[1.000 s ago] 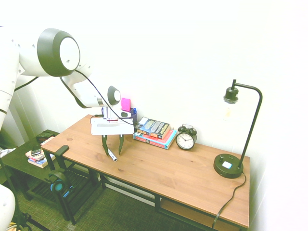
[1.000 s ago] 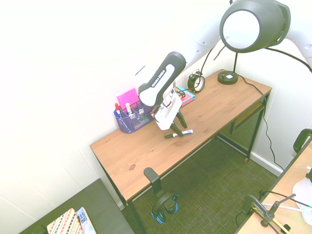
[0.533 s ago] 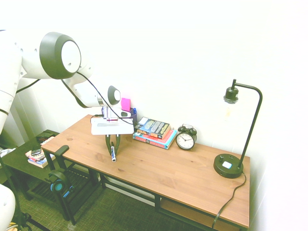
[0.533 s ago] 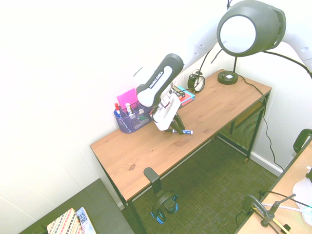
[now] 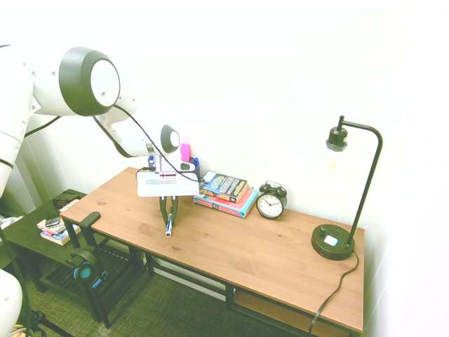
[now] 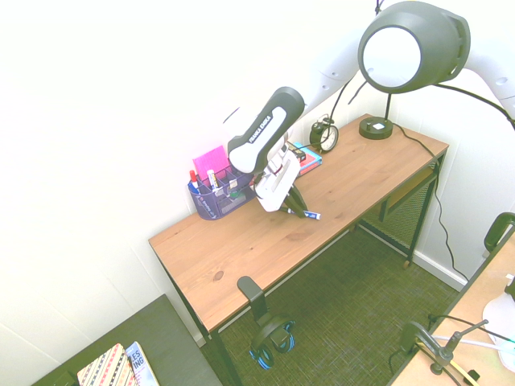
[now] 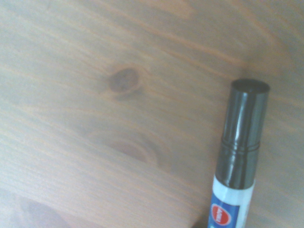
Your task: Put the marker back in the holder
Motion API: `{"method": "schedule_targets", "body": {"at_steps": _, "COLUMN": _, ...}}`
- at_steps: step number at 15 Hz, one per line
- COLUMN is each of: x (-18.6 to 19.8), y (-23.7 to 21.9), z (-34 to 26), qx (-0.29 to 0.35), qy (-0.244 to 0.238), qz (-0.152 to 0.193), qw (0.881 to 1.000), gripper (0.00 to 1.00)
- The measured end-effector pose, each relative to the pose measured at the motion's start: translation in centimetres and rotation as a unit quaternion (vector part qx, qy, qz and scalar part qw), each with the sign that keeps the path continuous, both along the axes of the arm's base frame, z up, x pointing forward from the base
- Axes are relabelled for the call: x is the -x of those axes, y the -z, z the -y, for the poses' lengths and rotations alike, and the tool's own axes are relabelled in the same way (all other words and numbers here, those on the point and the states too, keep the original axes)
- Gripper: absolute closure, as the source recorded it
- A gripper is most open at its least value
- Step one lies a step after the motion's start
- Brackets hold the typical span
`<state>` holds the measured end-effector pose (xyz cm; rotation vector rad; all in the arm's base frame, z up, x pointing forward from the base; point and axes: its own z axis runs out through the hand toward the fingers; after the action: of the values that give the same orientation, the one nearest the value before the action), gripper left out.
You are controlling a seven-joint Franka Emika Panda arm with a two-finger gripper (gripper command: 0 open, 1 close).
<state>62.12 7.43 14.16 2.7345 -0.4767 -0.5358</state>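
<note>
The marker [image 5: 168, 227], white-barrelled with a black cap [image 7: 242, 133], sticks out from between the fingers of my gripper [image 5: 168, 214], which is shut on it just over the wooden desk [image 5: 266, 253]. In the second exterior view the marker [image 6: 311, 215] pokes out sideways past the gripper [image 6: 294, 208] towards the desk's front edge. The holder [image 6: 214, 199], a dark-blue mesh organizer with a pink item [image 6: 211, 157] sticking up, stands at the back of the desk behind the arm. In the first exterior view only the pink item [image 5: 185, 151] shows.
A stack of books [image 5: 226, 191] and a black alarm clock [image 5: 271, 203] sit along the wall beyond the gripper. A black desk lamp [image 5: 334, 242] stands at the far end. Headphones [image 5: 84, 268] hang off the desk's near end, beside a low side table [image 5: 28, 235].
The fingers have closed from wide open onto the marker. The marker has turned a little but still lies on the desk. The gripper has shifted slightly towards the books.
</note>
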Motion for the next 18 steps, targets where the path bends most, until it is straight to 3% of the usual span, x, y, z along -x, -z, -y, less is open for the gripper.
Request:
{"method": "schedule_targets", "body": {"at_steps": 2, "x": 0.1, "y": -0.7, "z": 0.0, "qx": -0.006, "qy": -0.005, "qz": 0.025, "qw": 1.000, "gripper": 1.00}}
{"method": "schedule_targets", "body": {"at_steps": 5, "x": 1.6, "y": -3.7, "z": -0.8, "qx": -0.011, "qy": -0.008, "qz": 0.097, "qw": 0.995, "gripper": 1.00}}
{"method": "schedule_targets", "body": {"at_steps": 10, "x": 5.4, "y": -13.8, "z": -5.1, "qx": -0.022, "qy": 0.007, "qz": 0.224, "qw": 0.974, "gripper": 1.00}}
{"method": "schedule_targets", "body": {"at_steps": 14, "x": 4.0, "y": -18.8, "z": -5.0, "qx": -0.053, "qy": 0.056, "qz": 0.317, "qw": 0.945, "gripper": 1.00}}
{"method": "schedule_targets", "body": {"at_steps": 18, "x": 1.6, "y": -21.5, "z": -5.0, "qx": -0.089, "qy": 0.125, "qz": 0.418, "qw": 0.895, "gripper": 1.00}}
